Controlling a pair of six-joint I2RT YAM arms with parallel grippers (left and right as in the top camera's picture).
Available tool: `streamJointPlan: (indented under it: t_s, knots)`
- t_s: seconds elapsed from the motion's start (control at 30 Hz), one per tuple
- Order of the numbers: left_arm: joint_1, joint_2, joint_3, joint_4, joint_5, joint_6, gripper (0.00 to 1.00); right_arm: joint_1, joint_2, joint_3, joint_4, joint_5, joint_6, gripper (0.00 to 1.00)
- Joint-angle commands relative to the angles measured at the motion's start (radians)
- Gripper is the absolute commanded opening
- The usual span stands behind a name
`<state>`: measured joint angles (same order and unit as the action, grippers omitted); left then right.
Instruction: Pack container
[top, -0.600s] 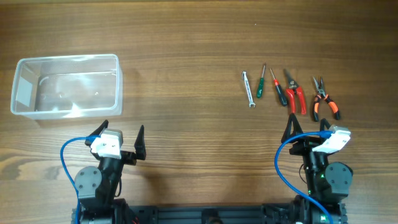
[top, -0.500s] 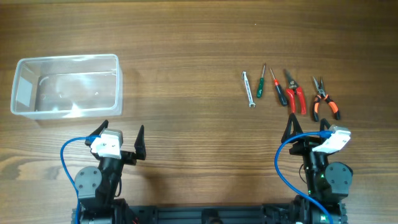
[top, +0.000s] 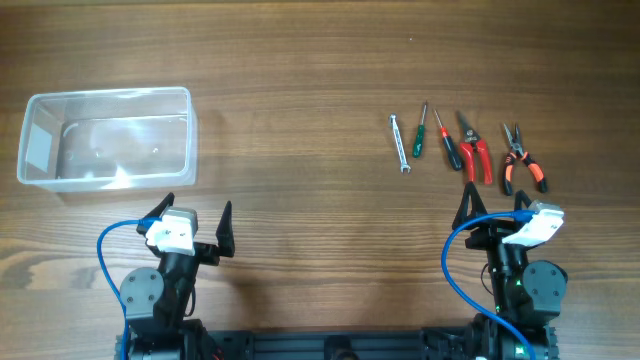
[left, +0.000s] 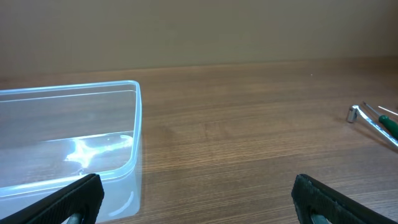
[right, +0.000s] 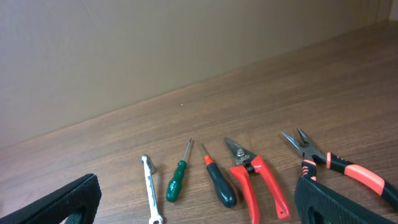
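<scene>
Container, a clear tub, sits at the far left of the table, just ahead of my left gripper. That one and my right gripper both stand spread wide, holding nothing. Ahead of the right one I see, in a row, pliers, snips, a black-handled screwdriver, a green screwdriver and a wrench.

Even, warm light; glare on the container (sharp focus)

Wrench, screwdrivers, snips, pliers
</scene>
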<state>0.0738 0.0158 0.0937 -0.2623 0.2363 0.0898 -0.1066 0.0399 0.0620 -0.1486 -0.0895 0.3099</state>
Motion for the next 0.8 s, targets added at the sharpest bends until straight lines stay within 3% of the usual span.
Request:
streamJointPlan:
  t_s: [0.0,0.4,0.53,0.57,0.6,0.7,0.73,0.77]
  knots:
    - [-0.006,0.006,-0.010,0.000,-0.002,0.008,1.00,-0.003,0.002,0.005,0.006,-0.012,0.008,1.00]
    - [-0.006,0.006,-0.010,0.015,-0.002,0.008,1.00,-0.003,0.002,0.005,0.006,-0.012,0.008,1.00]
    - [-0.006,0.007,-0.010,0.000,0.064,-0.001,1.00,-0.003,0.002,0.005,0.006,-0.012,0.008,1.00]
    - [-0.006,0.007,-0.010,0.005,0.119,-0.054,1.00,-0.003,0.002,0.005,0.006,-0.013,0.012,1.00]
    - [-0.006,0.007,-0.010,0.004,0.160,-0.075,1.00,-0.003,0.002,0.005,0.006,-0.018,0.069,1.00]
    - [-0.006,0.012,-0.010,0.004,0.229,-0.201,1.00,-0.003,0.002,0.005,0.007,-0.121,0.427,1.00]
    - [-0.006,0.012,-0.010,0.004,0.245,-0.235,1.00,-0.003,0.002,0.005,0.017,-0.211,0.501,1.00]
    - [-0.006,0.012,-0.010,0.004,0.249,-0.281,1.00,-0.003,0.002,0.005,0.018,-0.284,0.480,1.00]
